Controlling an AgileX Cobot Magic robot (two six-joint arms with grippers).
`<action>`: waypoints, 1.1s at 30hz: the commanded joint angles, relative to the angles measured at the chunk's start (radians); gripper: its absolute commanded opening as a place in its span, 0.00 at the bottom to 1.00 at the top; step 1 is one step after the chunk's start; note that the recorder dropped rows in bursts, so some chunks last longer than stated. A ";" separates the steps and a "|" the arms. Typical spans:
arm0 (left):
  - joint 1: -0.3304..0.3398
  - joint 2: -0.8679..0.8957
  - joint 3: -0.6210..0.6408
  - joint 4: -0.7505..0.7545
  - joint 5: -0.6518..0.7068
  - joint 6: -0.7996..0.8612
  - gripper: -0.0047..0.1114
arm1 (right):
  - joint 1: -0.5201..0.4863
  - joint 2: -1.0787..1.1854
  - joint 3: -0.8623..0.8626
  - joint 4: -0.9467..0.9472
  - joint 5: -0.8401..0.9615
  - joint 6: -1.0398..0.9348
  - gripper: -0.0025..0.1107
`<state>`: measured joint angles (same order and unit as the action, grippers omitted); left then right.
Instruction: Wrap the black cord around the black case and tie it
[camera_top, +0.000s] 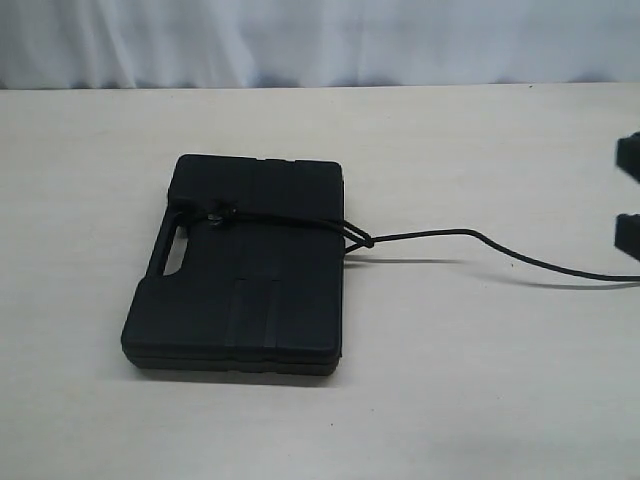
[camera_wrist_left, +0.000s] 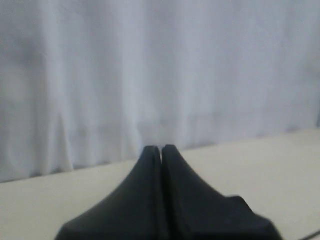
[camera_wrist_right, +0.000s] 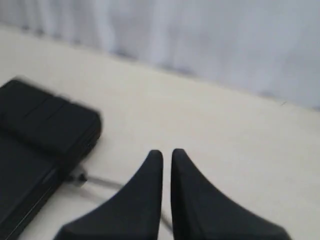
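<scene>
Both grippers are empty, the left gripper (camera_wrist_left: 161, 148) with its fingers pressed together and the right gripper (camera_wrist_right: 166, 152) nearly shut, with a small gap. The black case (camera_top: 250, 290) lies flat on the table (camera_top: 480, 390). The black cord (camera_top: 400, 235) crosses its top and trails its loose tail rightward, so the right arm looks nearer.

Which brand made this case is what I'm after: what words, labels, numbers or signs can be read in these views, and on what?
None: no text, logo, number or sign is readable in any view.
black case: only moulded panel lines and a handle slot, no lettering visible.
black cord, table, white curtain: plain.
left claw, right claw: plain black, unmarked.
</scene>
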<state>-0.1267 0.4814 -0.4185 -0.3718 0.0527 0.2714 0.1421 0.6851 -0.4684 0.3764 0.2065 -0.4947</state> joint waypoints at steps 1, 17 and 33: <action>-0.003 -0.032 0.172 -0.042 -0.271 -0.049 0.04 | 0.001 -0.093 0.177 0.010 -0.442 -0.014 0.07; -0.039 -0.032 0.202 -0.031 -0.089 -0.038 0.04 | 0.063 -0.163 0.281 0.023 -0.520 -0.007 0.07; -0.030 -0.402 0.418 0.265 -0.344 -0.038 0.04 | 0.006 -0.685 0.468 -0.281 -0.126 -0.007 0.07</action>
<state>-0.1564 0.1474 -0.0530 -0.2220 -0.1913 0.2416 0.1865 0.0988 -0.0031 0.1104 -0.0315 -0.5010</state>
